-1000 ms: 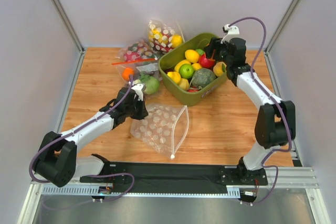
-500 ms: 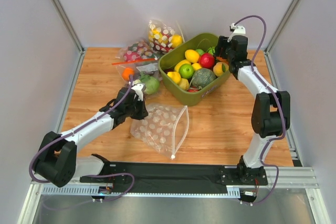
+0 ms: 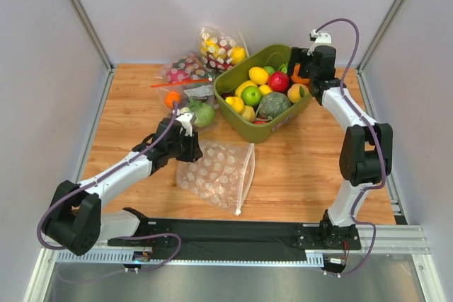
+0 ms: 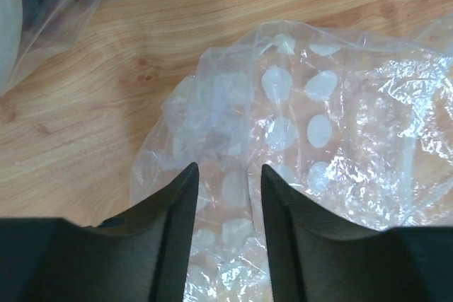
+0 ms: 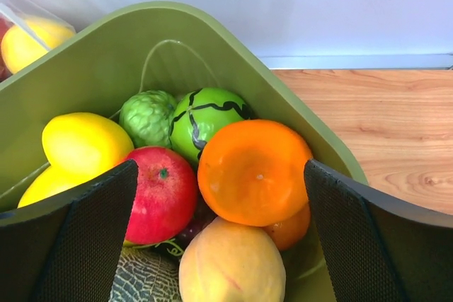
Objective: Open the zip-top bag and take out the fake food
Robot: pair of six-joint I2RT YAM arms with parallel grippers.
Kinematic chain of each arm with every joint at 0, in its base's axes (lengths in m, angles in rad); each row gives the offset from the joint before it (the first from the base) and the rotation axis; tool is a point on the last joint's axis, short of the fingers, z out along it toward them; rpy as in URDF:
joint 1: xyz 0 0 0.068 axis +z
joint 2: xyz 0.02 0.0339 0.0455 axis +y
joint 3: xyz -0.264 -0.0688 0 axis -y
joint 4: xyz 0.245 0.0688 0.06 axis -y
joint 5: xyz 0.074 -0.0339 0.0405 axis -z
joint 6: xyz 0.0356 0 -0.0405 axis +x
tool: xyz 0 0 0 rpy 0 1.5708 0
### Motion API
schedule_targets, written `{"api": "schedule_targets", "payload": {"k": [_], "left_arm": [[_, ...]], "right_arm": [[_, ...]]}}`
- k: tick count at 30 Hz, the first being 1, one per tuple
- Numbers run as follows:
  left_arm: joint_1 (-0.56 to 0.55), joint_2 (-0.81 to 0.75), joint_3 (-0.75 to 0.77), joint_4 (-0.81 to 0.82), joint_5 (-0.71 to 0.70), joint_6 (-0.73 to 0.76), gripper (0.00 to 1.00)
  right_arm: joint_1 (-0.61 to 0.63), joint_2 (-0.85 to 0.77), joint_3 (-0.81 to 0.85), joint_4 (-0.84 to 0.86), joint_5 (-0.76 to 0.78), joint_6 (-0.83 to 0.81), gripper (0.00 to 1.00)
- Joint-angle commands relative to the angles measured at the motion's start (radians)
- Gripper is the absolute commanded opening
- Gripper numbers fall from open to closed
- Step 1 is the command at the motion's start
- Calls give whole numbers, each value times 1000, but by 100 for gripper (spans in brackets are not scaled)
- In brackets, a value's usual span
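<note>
Left side, top view. Left end effector sits low over the wooden tabletop, at the 9 o'clock edge of the clear floppy plastic zip-top bag with white polka dots. Wrist view: left end effector has its jaws partly open with the bag's film below them. Reads as opening above the bag, nothing held. Bag lies flat mid-tabletop, pale zip strip along its 3 o'clock edge. No fruit visible inside.

Risk here: thin slick film. If gripped, a pull toward 9 o'clock could slide the film out of the jaws. It could also drag the bag into the clear bag with the red zip strip at 11 o'clock.

Centre-right. Olive-green plastic bin at 1 o'clock from the bag, heaped. The fake food, glossy plastic fruits in orange, yellow and red, lies in it among green pieces.

Right side. Right end effector hovers over the bin's 2 o'clock corner. Wrist view: right end effector spread wide, holding nothing. Round orange plastic fruit directly below, next to the bin wall and touching a red plastic apple.

Risk here: pile high, pieces round and loose. A downward drift could nudge the orange fruit over the rim toward 3 o'clock. Closing now would grab fruit already in the bin.
</note>
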Motion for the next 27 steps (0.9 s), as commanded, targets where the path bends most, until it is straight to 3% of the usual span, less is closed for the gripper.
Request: {"api": "schedule_targets", "payload": {"k": [1,3,6,18,27], "left_arm": [[3,-52,12,-10,0,-2,50],[3,-81,15,-24,0,-13,66],[3,-128,19,-59,-15,-16,78],[3,-417,94,-318,-96,-10,82],[3,-469,328,-503,-283,132,83]], "right_arm": [[0,-112,-54,19,-28,7,100],[-2,-197,-117,32,-73,42,100],[5,-314,-247,43,-113,88,100],[35,-673,-569,-201,-228,213,100],[35,-928,-651,-351,-218,228,100]]}}
